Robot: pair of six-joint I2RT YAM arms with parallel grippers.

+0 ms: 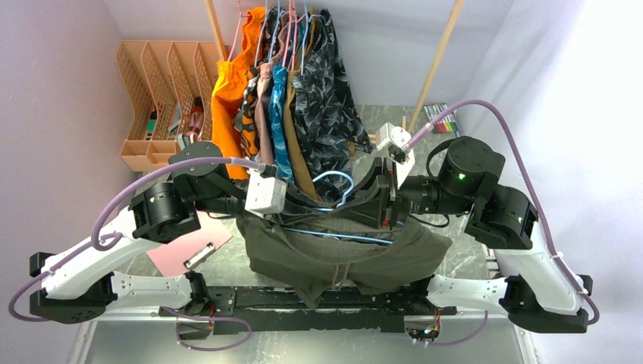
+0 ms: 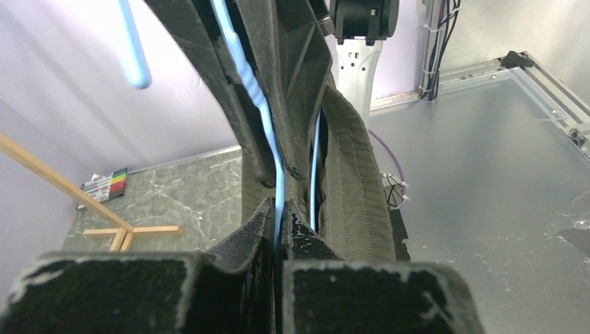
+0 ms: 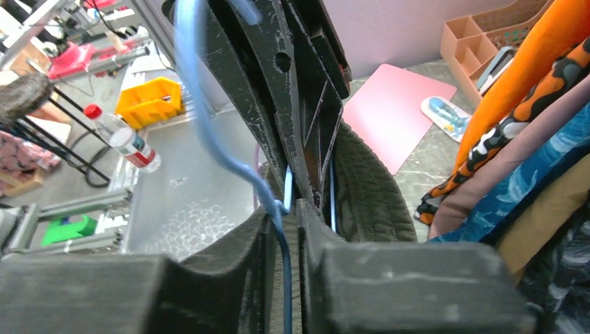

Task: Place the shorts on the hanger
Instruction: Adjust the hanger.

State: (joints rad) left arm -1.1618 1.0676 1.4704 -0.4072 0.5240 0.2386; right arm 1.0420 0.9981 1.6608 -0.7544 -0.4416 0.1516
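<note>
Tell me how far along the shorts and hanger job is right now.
Mostly done, it seems: the shorts already drape from the hanger, whose blue wire runs alongside the waistband. In hand: left gripper and right gripper are each shut on the hanger wire. Left: confirming the shorts sit evenly, then letting go.

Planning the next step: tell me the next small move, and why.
Probably open the left tool to let go of the hanger. The left tool and right tool each pinch the hanger, and the shorts seem draped over its bar and hang well above the table.
</note>
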